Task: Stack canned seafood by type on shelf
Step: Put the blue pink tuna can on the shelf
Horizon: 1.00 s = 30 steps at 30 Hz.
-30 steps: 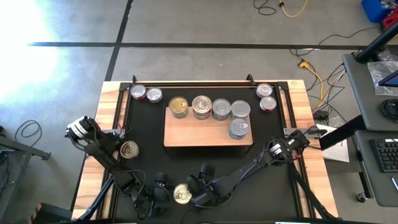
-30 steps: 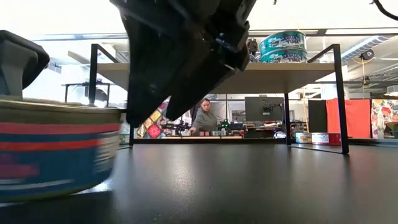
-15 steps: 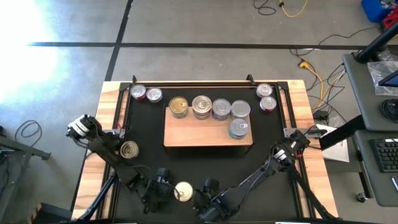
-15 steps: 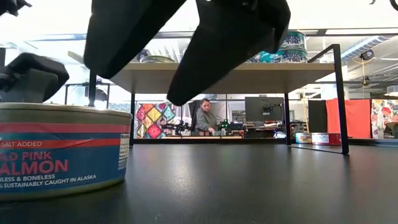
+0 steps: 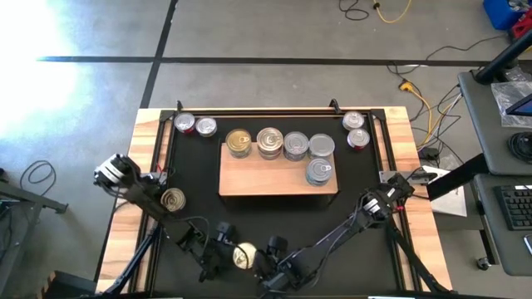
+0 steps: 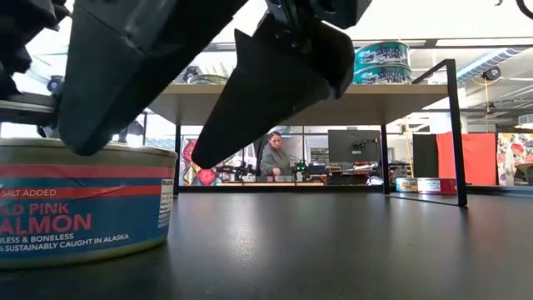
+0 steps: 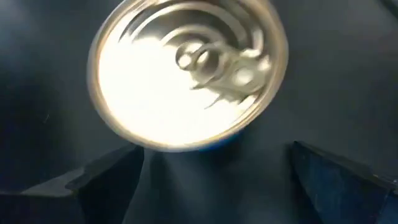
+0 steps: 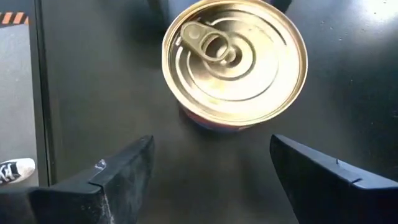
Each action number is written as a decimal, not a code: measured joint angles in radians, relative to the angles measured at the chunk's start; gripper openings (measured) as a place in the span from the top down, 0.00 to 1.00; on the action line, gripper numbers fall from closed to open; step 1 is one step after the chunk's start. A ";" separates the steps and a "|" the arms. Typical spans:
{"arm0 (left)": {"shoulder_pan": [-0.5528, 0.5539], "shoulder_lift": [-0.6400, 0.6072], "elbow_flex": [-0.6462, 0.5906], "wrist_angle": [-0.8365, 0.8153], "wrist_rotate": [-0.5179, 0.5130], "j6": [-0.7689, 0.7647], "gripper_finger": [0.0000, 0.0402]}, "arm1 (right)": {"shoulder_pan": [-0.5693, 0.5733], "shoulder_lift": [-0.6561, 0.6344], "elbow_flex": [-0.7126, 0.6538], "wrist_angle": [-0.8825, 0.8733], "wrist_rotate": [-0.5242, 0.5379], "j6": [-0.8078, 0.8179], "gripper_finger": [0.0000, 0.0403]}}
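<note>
— Since a second ago, our right gripper (image 5: 264, 259) has let go of the short round gold-lidded salmon tin (image 5: 243, 256) and drawn back from it, while our left gripper (image 5: 218, 253) has closed in on the tin's other side.

— So nothing holds the tin?

— Nothing. Seen from our right wrist, the tin (image 8: 234, 61) stands upright on the big black mat (image 8: 93, 74), ahead of the two dark fingers (image 8: 109, 174) and clear of both; the jaws are spread wide and released.

— And our left side?

— Our left jaws stand wide too, with the tin (image 7: 186, 71) just ahead of the gap between them, not touched as far as we can see. From table height, the tin (image 6: 83, 204) shows a red and blue label reading pink salmon, with dark fingers (image 6: 266, 83) hanging above it.

— Where is the rest?

— Well beyond both sets of jaws, the pale wooden shelf board (image 5: 266, 181) carries tins in five spots, four in a row along its far edge and one nearer. Another gold tin (image 5: 173, 199) sits on the mat beside our left arm.
</note>
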State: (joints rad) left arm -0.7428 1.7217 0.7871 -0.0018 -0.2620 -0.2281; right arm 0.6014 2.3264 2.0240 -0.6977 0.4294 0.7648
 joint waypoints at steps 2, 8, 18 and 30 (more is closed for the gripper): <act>0.000 0.013 0.000 0.031 0.023 0.044 0.02 | 0.000 0.000 -0.009 0.014 0.000 -0.004 0.21; 0.011 0.057 0.030 0.076 0.022 0.059 0.02 | -0.008 0.000 -0.057 0.022 0.016 -0.016 0.18; 0.040 0.142 0.134 0.082 -0.012 0.080 0.02 | -0.056 0.000 -0.078 0.033 -0.017 -0.101 0.22; 0.046 0.243 0.219 0.244 -0.001 0.082 0.02 | -0.059 0.000 -0.068 0.030 -0.039 -0.147 0.20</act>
State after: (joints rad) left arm -0.6971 1.9646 1.0064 0.2421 -0.2629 -0.1461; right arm 0.5426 2.3264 1.9564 -0.6675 0.3902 0.6174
